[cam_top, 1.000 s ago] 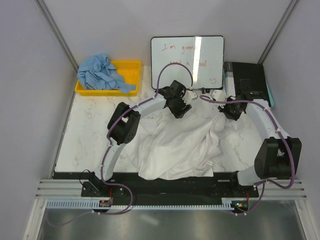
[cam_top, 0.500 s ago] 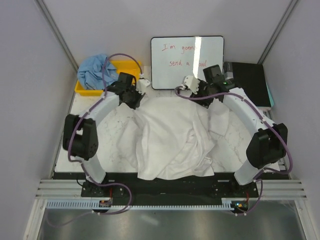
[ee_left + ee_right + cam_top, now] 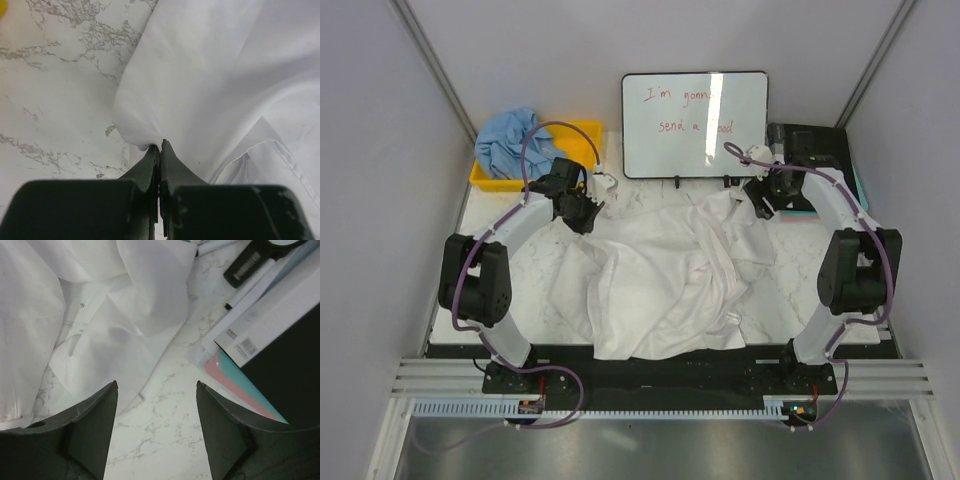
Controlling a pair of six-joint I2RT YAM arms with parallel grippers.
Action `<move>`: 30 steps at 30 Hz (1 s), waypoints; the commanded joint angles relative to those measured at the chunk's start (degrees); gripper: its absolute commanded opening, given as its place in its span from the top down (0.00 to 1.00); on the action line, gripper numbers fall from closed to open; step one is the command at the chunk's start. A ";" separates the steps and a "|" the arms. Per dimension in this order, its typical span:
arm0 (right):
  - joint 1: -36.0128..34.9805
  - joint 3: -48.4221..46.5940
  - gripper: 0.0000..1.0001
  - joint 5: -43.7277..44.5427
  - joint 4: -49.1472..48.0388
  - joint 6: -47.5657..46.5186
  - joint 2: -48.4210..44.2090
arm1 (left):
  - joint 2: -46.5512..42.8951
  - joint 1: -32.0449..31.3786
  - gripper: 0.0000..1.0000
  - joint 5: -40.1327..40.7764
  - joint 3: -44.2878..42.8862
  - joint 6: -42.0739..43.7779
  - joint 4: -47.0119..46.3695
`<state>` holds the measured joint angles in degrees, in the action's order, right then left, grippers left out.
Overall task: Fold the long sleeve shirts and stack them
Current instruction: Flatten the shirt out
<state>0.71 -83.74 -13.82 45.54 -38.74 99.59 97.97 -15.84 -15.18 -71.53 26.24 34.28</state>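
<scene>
Shirt [image 3: 215,75] fold inside left end effector [image 3: 160,146]

The white shirt [image 3: 660,285] was soft matte wrinkly cloth, the counter [image 3: 535,290] smooth veined marble-look, the yellow bin [image 3: 490,183] shiny plastic.

Two shirts: one white shirt [image 3: 660,280], one blue shirt [image 3: 508,140]. One bin [image 3: 582,132], one whiteboard [image 3: 695,125], one table [image 3: 790,290].
</scene>
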 commanded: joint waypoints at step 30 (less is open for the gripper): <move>-1.07 2.46 1.00 11.16 -8.43 6.66 -5.42 | -8.93 0.81 0.98 -7.32 -1.60 -3.65 0.88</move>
<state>-3.11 -77.36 -7.73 40.56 -31.27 108.86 96.97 -15.44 -17.50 -72.73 24.95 35.48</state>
